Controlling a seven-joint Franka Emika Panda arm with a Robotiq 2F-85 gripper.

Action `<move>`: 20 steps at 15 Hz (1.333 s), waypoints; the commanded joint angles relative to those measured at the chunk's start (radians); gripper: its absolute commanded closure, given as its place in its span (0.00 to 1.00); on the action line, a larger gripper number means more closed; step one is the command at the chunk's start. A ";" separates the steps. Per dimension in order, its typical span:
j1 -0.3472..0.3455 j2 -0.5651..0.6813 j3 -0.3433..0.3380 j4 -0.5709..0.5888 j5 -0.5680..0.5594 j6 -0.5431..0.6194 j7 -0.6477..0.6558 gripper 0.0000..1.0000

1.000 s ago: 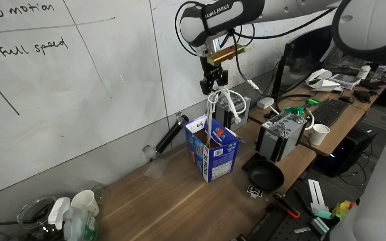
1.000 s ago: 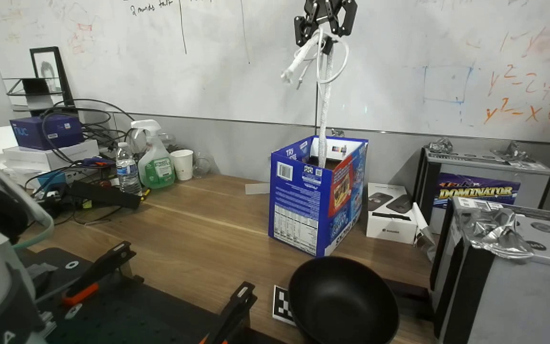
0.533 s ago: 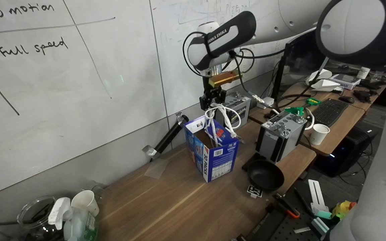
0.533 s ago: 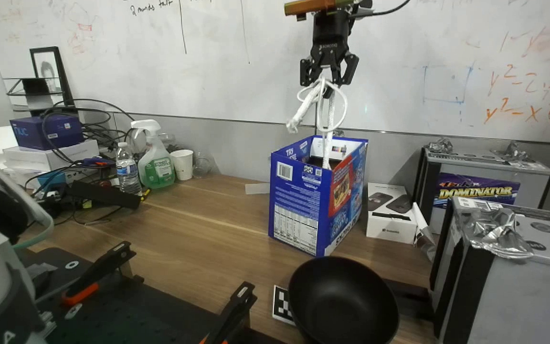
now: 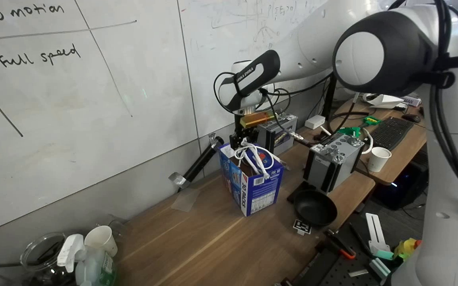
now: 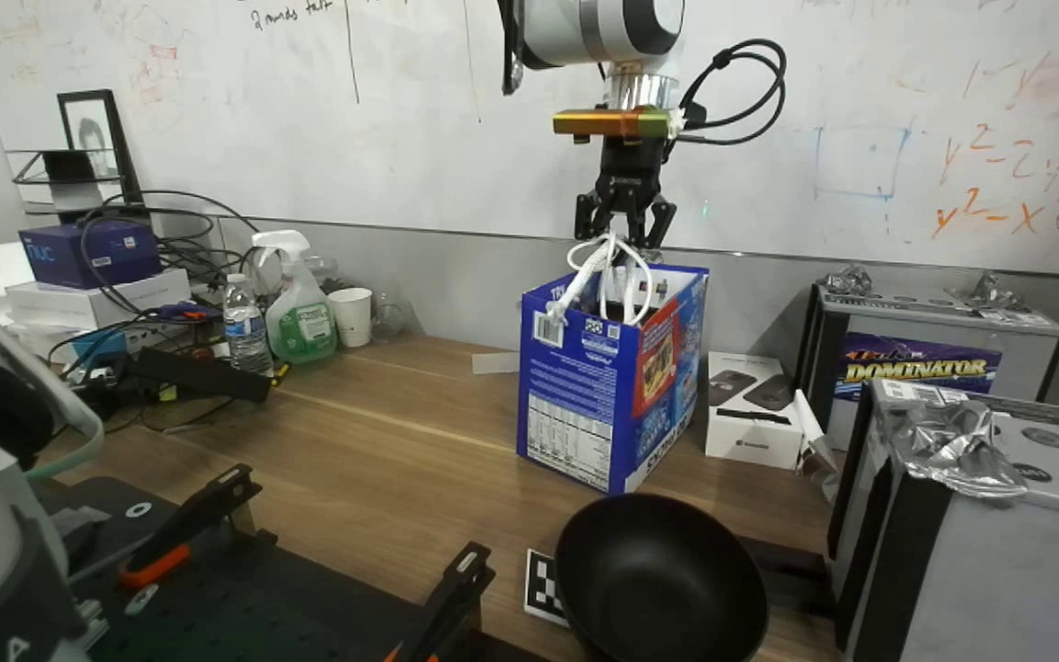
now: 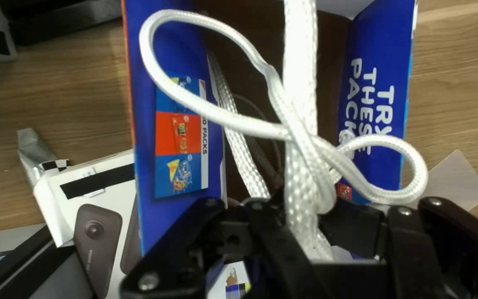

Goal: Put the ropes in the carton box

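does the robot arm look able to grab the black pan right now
Probably not yet: its gripper is shut on the white rope at the blue box. The pan itself looks uncovered from above, though.

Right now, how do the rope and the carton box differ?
Colour: the rope is white, the carton box mostly blue.
Shape: the rope is looped and slack, the carton box straight-sided and open-topped.
Support: the rope is held by the claw, the carton box stands on the table.
Shared: both show white, the carton box in its print.
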 commanded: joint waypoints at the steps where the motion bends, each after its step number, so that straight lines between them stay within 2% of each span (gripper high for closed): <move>1: -0.015 0.064 0.012 0.093 0.041 0.011 -0.044 0.96; 12: -0.047 0.122 0.024 0.168 0.081 0.001 -0.111 0.96; 13: -0.047 0.123 0.025 0.168 0.083 -0.004 -0.109 0.70; 14: -0.047 0.122 0.026 0.164 0.084 -0.003 -0.113 0.70; 15: -0.047 0.121 0.027 0.160 0.084 -0.002 -0.115 0.66; 20: -0.043 0.096 0.033 0.130 0.081 -0.018 -0.120 0.28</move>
